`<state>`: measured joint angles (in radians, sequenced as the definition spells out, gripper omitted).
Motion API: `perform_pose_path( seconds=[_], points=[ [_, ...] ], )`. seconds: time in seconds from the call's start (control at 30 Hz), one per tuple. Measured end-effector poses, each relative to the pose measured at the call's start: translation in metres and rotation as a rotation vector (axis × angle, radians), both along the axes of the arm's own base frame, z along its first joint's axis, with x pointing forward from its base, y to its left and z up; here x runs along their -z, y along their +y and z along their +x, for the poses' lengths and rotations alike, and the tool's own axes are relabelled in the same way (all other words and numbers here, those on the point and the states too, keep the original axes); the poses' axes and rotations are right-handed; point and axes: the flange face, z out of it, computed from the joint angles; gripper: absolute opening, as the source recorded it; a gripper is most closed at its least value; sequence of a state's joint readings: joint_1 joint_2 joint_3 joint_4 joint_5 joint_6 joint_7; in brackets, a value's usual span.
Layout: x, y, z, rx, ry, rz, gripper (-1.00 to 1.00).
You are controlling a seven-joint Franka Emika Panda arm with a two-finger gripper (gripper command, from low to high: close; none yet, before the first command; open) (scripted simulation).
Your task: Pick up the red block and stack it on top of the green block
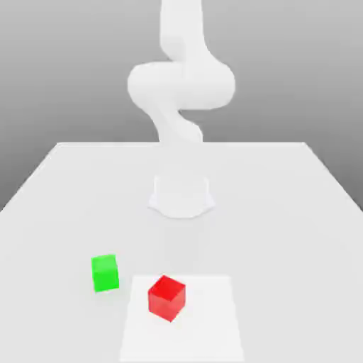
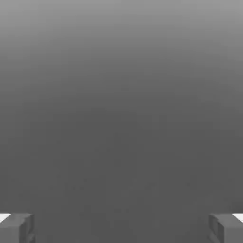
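Gripper (image 2: 121, 230) fingers stand spread wide apart in the hand view, one tip at each side, with nothing pinched between them; behind them is only plain grey, darker low down and paler toward the top edge. In the exterior view the white arm (image 1: 181, 85) rises from its base (image 1: 181, 198), which sits on the pale table (image 1: 283, 213) around the middle of the scene, and its upper part runs up out of the picture.

The red block (image 1: 167, 298) rests on a white square patch (image 1: 205, 319) in the near part of the table, a little to the exterior view's left of the arm's base. It lies within the patch, toward that patch's left side, and is turned so that one corner points toward the near edge. The green block (image 1: 105, 274) sits directly on the table, off the patch, to the exterior view's left of the red block and slightly farther back. The two blocks are near each other but apart, and nothing is on top of either one.
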<state>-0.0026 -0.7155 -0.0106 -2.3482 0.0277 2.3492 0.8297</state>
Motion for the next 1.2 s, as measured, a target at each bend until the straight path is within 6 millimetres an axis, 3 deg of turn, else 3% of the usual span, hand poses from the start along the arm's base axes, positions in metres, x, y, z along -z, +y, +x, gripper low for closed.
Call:
perform_pose_path(
  seconds=[0.13,0.3,0.47,0.63,0.87,0.9,1.1,1.2],
  points=[
    [0.098,-0.007,0.046,0.073,0.157,0.085,0.00],
    [0.217,-0.010,0.068,0.178,0.339,0.151,0.00],
    [0.332,-0.013,0.058,0.303,0.514,0.177,0.00],
    [0.433,-0.020,0.020,0.448,0.676,0.165,0.00],
    [0.511,-0.021,0.010,0.472,0.706,0.157,0.00],
    [0.516,-0.021,0.010,0.473,0.706,0.158,-1.00],
    [0.518,-0.020,0.010,0.473,0.705,0.158,-1.00],
    [0.499,-0.021,0.011,0.472,0.704,0.156,-1.00]
  ],
)
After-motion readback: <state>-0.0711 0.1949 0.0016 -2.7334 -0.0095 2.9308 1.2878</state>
